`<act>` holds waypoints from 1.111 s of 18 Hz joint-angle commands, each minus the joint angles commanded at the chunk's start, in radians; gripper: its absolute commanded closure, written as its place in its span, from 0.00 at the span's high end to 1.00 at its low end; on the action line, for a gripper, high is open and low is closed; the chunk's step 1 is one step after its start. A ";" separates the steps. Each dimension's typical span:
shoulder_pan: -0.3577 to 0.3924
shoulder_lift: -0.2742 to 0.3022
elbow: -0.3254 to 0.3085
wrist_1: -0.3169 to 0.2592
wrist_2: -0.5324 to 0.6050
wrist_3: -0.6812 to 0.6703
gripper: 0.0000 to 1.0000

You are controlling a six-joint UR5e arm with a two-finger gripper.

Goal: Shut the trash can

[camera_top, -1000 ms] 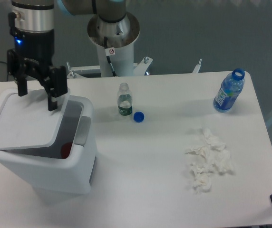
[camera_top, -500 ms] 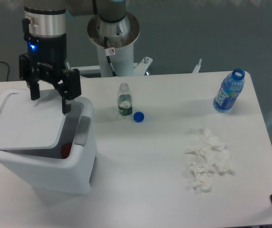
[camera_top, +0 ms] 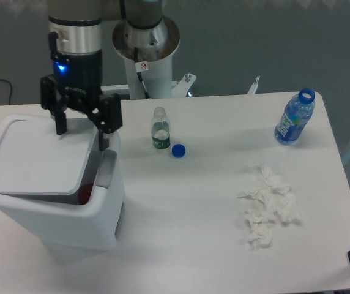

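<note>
The trash can (camera_top: 71, 214) is a large white bin at the table's left front. Its flat white lid (camera_top: 34, 156) lies low over the opening, with a dark gap still showing along its right side, next to the grey latch strip (camera_top: 106, 168). Something red shows inside the gap. My gripper (camera_top: 82, 136) hangs over the can's back right corner, its two black fingers wide apart and holding nothing. The left finger is over the lid's rear edge, the right finger over the can's right rim.
A small clear bottle (camera_top: 160, 128) stands uncapped beside a blue cap (camera_top: 178, 150) at mid table. A blue bottle (camera_top: 294, 117) stands at the back right. Crumpled white tissues (camera_top: 268, 207) lie at the right front. The arm's white base (camera_top: 145, 52) stands behind the table.
My gripper has moved to the right across the back of the can, still open. The lid has settled a little lower and the dark gap has narrowed.
</note>
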 joint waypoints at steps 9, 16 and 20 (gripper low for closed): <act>0.003 -0.026 0.003 0.020 0.003 0.000 1.00; 0.006 -0.048 0.006 0.049 0.023 0.000 1.00; 0.006 -0.061 0.020 0.049 0.031 -0.002 1.00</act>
